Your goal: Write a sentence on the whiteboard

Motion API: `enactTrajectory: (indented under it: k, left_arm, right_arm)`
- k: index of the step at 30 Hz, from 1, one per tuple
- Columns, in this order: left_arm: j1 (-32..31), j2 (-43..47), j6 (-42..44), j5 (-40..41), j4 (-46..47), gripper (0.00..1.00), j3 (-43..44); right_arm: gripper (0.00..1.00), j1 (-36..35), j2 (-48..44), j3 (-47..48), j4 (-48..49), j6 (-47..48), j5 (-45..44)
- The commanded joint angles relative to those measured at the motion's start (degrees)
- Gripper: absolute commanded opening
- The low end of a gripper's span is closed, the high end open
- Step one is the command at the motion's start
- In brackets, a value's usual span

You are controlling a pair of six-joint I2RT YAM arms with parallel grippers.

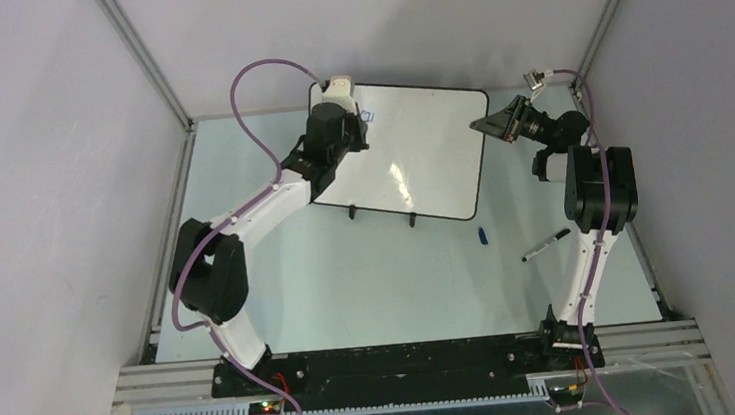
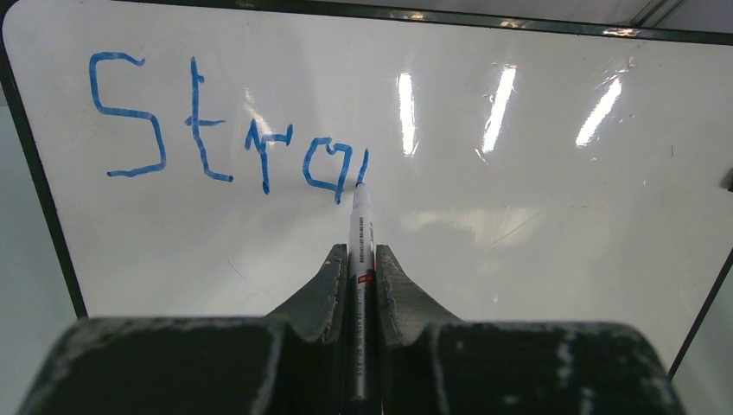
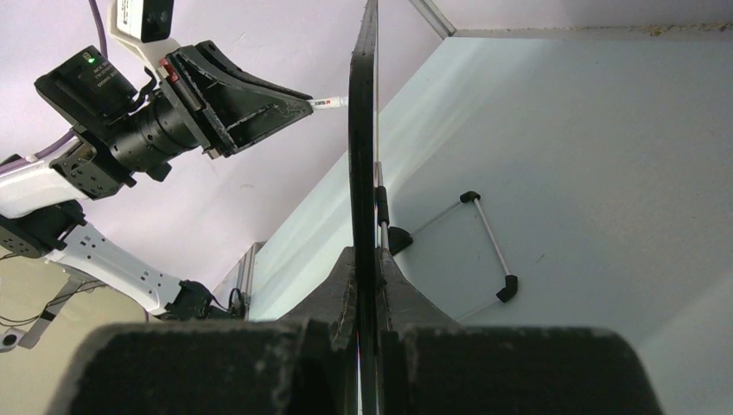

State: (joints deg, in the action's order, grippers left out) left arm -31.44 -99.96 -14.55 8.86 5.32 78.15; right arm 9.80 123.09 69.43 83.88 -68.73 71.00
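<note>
Left gripper (image 2: 361,252) clamps marker (image 2: 360,220) pointing tip-first at whiteboard (image 2: 527,251), right gripper (image 3: 366,259) pinching its edge.

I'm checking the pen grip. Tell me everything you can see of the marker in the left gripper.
The marker is thin and white-barrelled, with small print and a red mark, uncapped. The left gripper is shut on it, the barrel pointing straight out between the dark fingers. Its tip touches the whiteboard at the end of the blue writing.

From above the left arm (image 1: 332,135) hides most of the sentence (image 1: 368,116), the rest too small to read
</note>
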Motion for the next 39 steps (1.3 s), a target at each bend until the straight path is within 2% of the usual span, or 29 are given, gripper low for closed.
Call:
enactTrajectory:
  k: [1, 17, 39]
  left_arm:
    - [-0.7, 2.8, 0.1, 0.9, 0.3, 0.00, -0.4]
    - [-0.7, 0.4, 1.2, 2.6, -0.7, 0.00, 4.2]
    - [-0.7, -1.2, 0.9, 0.6, -0.6, 0.00, 6.6]
  right_arm:
    - [0.00, 0.5, -4.3, 0.4, 2.5, -1.6, 0.0]
    - [0.00, 0.4, -4.3, 0.5, 2.5, -1.5, 0.2]
    - [0.00, 0.4, -4.3, 0.5, 2.5, -1.6, 0.3]
